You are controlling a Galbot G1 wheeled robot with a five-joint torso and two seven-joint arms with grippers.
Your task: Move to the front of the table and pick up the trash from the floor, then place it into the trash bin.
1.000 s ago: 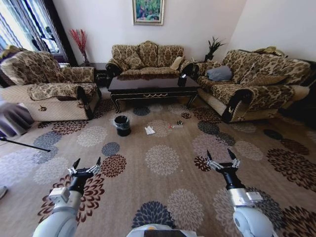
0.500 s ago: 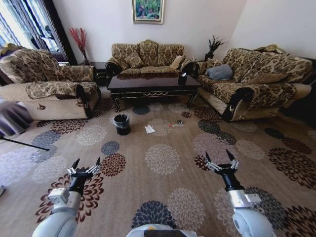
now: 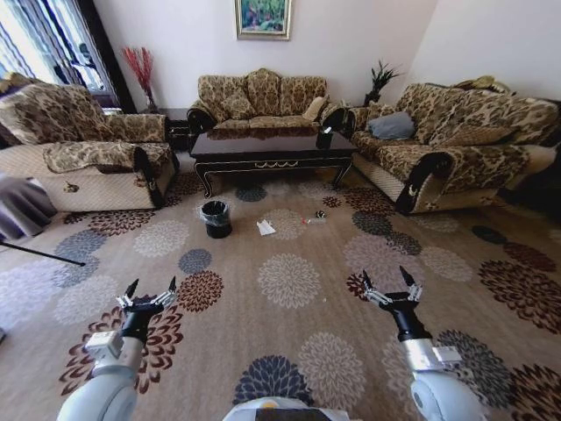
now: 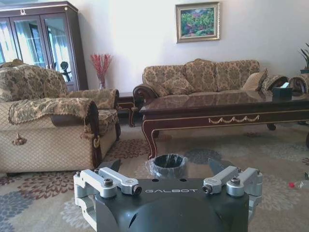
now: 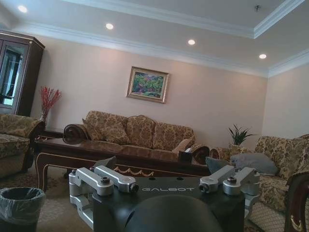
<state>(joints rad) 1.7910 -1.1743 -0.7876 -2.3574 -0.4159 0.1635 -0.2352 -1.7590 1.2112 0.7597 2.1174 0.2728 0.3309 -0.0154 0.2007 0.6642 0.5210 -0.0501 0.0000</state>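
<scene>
1. The left tool [image 3: 150,291] was held low and forward over the carpet [image 3: 289,351], its two dark pointed fingers spread apart with nothing between them.
2. The right tool [image 3: 384,279] sat in a matching pose on the other side, arm stretched ahead, its fingers likewise splayed and empty.
3. Each arm ended in a pale grey rounded wrist housing, with bright metal linkages at the finger bases.
4. The trash bin [image 3: 216,219], small, round and black with a crinkled translucent liner folded over its rim, stood well ahead of the left tool, on the carpet near the counter's left front leg.
5. The trash lay on the floor ahead of and between the two tools: a white paper piece [image 3: 266,229] just beside the bin, a clear wrapper with a red tip [image 3: 310,221] farther toward the right tool's side, and a tiny dark ball [image 3: 321,214] near that.
6. The counter [image 3: 272,147] stood beyond the trash, long and low, with a glossy dark wood top, gold scrollwork along the apron and curved legs.
7. The carpet was tan, patterned with round chrysanthemum-like blooms in maroon, navy and cream.
8. Damask-patterned sofas [image 3: 260,101] with dark wood trim ringed the counter.
</scene>
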